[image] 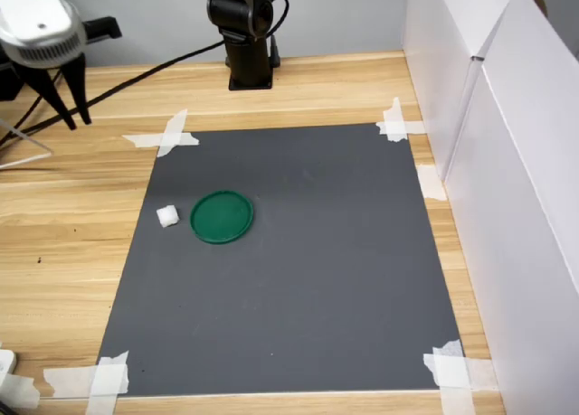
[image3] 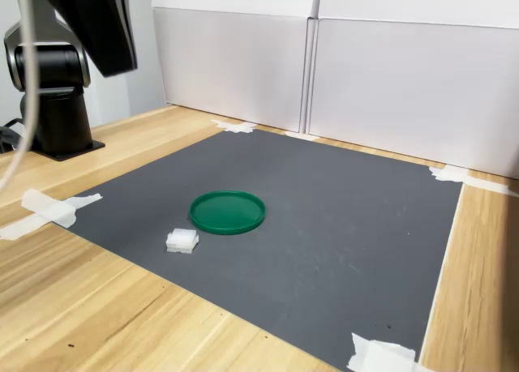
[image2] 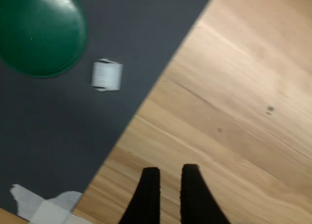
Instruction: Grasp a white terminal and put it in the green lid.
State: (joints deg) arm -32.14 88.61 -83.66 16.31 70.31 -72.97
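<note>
My wrist view looks straight down past my fingers at the worktop. Both exterior views, one high, one low, share the grey mat.

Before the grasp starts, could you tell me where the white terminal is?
The white terminal lies on the grey mat, just off the green lid toward the first exterior view's left, near the mat's edge.

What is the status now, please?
Tool empty, nearly closed, above bare wood. White terminal on mat beside green lid, not inside. Nothing in the way.
</note>
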